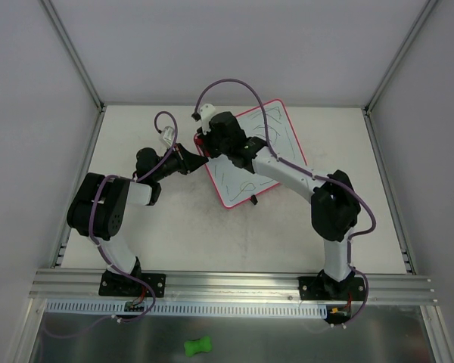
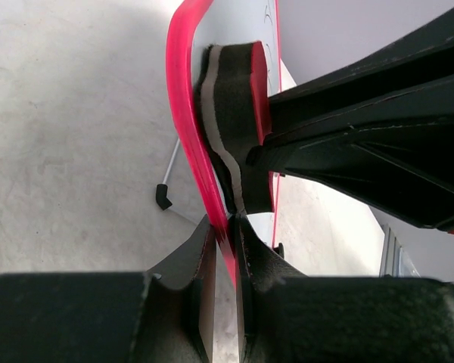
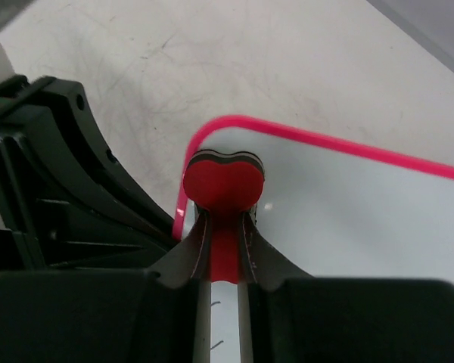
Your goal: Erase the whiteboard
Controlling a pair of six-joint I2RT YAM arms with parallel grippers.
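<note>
The whiteboard (image 1: 231,179), pink-framed with dark scribbles, lies tilted at the table's middle back. My left gripper (image 1: 199,157) is shut on its left edge; in the left wrist view the pink frame (image 2: 188,113) runs down between the closed fingers of the left gripper (image 2: 228,231). My right gripper (image 1: 203,139) is shut on a red eraser (image 3: 223,184) by its narrow waist. The eraser's black felt (image 2: 231,113) presses on the board (image 3: 348,215) at the rounded corner beside the left gripper (image 3: 53,174). In the right wrist view scribbles show between the right gripper's fingers, just below the eraser.
A black clip (image 1: 253,200) sticks out from the board's near edge, also seen as a small black foot (image 2: 164,195). A green bone-shaped piece (image 1: 198,346) lies below the aluminium rail (image 1: 234,283). Grey walls close in the table on three sides.
</note>
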